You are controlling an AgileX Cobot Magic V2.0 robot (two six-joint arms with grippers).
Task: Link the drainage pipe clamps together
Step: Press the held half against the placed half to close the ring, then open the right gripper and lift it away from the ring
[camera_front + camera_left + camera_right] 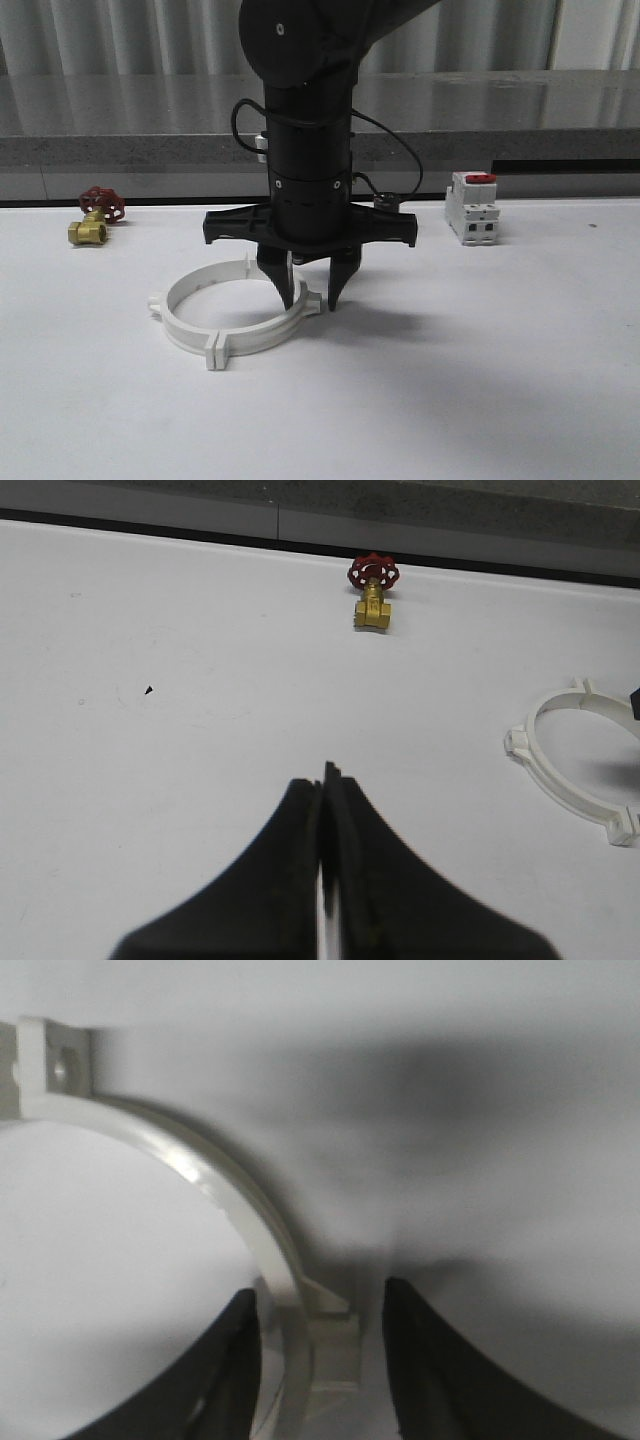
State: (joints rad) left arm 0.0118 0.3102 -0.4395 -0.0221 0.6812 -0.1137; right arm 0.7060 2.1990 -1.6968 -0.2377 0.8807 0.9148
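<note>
Drainage pipe clamps [235,318]: white joined ring; right gripper [312,302] parted astride rim; left gripper [327,780] closed.

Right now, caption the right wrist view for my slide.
Open right gripper straddling the white clamp ring's side tab on the table.

On the white table [520,380] there are two drainage pipe clamps [232,315], white half-rings joined into one ring, a little toward 8 o'clock from the table's middle. There is one brass valve [95,220] with one red handwheel, far out toward 10 o'clock. There is one white circuit breaker [472,207] with a red top, toward 2 o'clock. Two grippers are counted: the right gripper [313,297] with two black fingers at the ring's 3 o'clock edge, and the left gripper [326,810], likewise two-fingered.
</note>
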